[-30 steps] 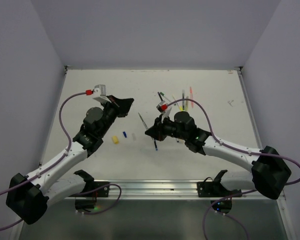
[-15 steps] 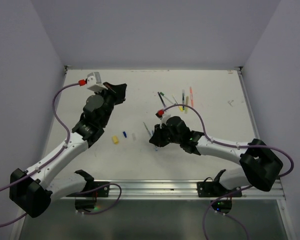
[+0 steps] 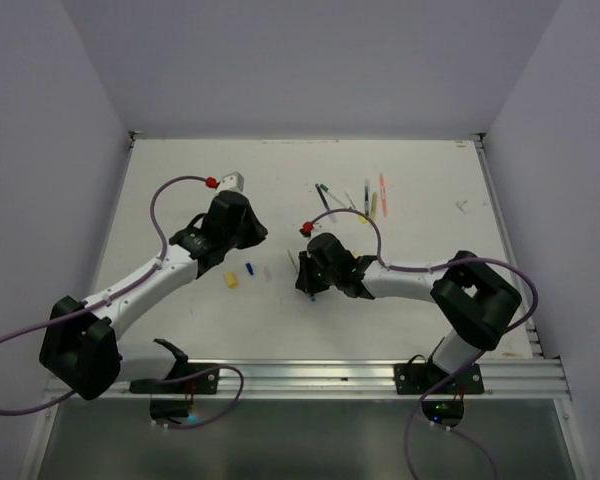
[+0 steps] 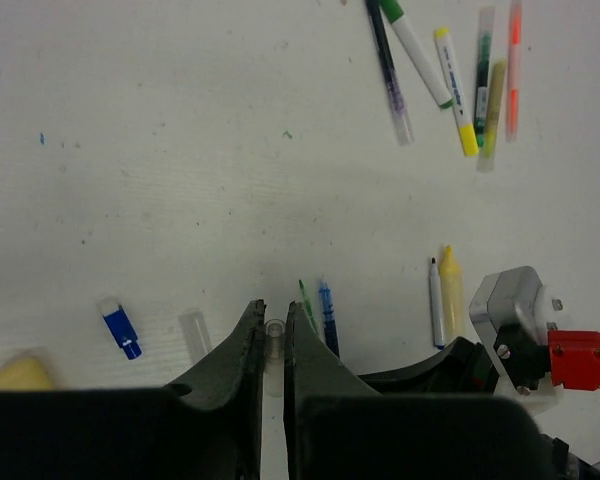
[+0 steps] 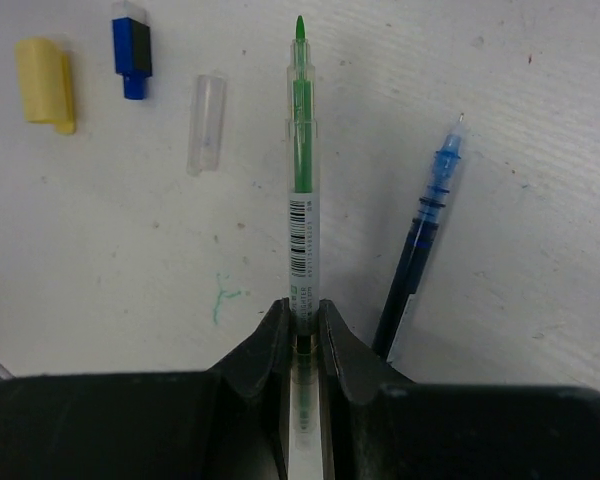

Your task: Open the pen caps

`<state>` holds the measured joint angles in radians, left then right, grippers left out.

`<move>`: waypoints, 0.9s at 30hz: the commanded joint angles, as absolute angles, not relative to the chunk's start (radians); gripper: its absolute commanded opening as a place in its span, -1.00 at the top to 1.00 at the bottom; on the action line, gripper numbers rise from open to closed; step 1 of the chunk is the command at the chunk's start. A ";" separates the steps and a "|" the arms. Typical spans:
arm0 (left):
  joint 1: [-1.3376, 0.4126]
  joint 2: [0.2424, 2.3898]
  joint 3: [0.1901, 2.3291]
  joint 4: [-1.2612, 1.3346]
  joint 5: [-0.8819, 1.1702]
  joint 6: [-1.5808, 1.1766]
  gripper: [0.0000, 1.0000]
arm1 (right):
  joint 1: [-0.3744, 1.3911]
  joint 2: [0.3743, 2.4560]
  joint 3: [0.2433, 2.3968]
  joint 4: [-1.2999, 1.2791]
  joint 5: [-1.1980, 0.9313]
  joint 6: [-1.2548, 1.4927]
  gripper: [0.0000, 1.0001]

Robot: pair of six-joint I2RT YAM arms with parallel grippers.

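Left gripper clenched on tiny clear cap, mostly hidden between the fingertips. Right gripper grasping green pen, bare tip pointing away, rear end swallowed by the fingers. Just right of them a blue pen, lower part hidden. Ahead-left: yellow cap, blue cap.

Uncapped green pen, clear cap gripped, yellow cap loose

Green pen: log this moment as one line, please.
right gripper shut on green pen, tip bare | left gripper shut on clear cap | yellow cap, blue cap lying on table
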<state>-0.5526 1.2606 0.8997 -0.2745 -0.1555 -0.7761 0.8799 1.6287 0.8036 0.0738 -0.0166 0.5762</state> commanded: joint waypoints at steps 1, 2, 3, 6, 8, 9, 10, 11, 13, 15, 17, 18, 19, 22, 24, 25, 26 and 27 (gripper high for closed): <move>-0.571 1.311 0.907 -0.331 -0.087 -0.802 0.83 | 0.888 1.664 0.850 0.003 0.080 0.615 1.00; -0.577 1.325 0.910 -0.336 -0.089 -0.804 0.81 | 0.887 1.669 0.851 -0.024 0.109 0.620 1.00; -0.593 1.354 0.917 -0.334 -0.092 -0.804 0.81 | 0.888 1.672 0.856 -0.035 0.120 0.623 1.00; -0.621 1.417 0.943 -0.350 -0.095 -0.804 0.78 | 0.887 1.680 0.867 -0.090 0.162 0.627 1.00; -0.632 1.452 0.957 -0.357 -0.098 -0.801 0.76 | 0.884 1.677 0.870 -0.130 0.192 0.627 1.00; -0.640 1.485 0.971 -0.368 -0.097 -0.798 0.76 | 0.885 1.674 0.871 -0.141 0.221 0.626 1.00; -0.643 1.502 0.977 -0.374 -0.097 -0.796 0.75 | 0.884 1.671 0.871 -0.162 0.230 0.624 1.00; -0.646 1.517 0.988 -0.377 -0.098 -0.795 0.74 | 0.882 1.664 0.873 -0.172 0.238 0.623 1.00; -0.650 1.557 0.996 -0.385 -0.100 -0.795 0.74 | 0.881 1.660 0.874 -0.205 0.267 0.623 1.00; -0.657 1.591 1.008 -0.387 -0.104 -0.792 0.72 | 0.873 1.649 0.874 -0.219 0.281 0.618 1.00; -0.664 1.620 1.020 -0.396 -0.113 -0.788 0.69 | 0.864 1.643 0.873 -0.235 0.282 0.611 1.00; -0.664 1.629 1.023 -0.397 -0.114 -0.785 0.67 | 0.861 1.634 0.871 -0.241 0.287 0.607 1.00; -0.666 1.635 1.025 -0.400 -0.120 -0.787 0.66 | 0.858 1.629 0.870 -0.253 0.297 0.604 0.99; -0.669 1.657 1.023 -0.414 -0.132 -0.787 0.64 | 0.845 1.608 0.864 -0.265 0.311 0.589 0.95; -0.670 1.666 1.012 -0.422 -0.138 -0.788 0.63 | 0.835 1.597 0.859 -0.268 0.311 0.583 0.90; -0.670 1.667 1.006 -0.425 -0.144 -0.790 0.62 | 0.833 1.589 0.858 -0.275 0.307 0.580 0.88; -0.669 1.669 1.003 -0.433 -0.146 -0.792 0.62 | 0.828 1.586 0.859 -0.279 0.308 0.574 0.88; -0.669 1.670 1.000 -0.433 -0.147 -0.793 0.61 | 0.827 1.582 0.861 -0.287 0.310 0.572 0.86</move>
<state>-0.6640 1.6688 0.9905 -0.4019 -0.1234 -0.7929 0.8383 1.6314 0.8593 -0.2371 0.2611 0.5938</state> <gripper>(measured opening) 0.190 0.131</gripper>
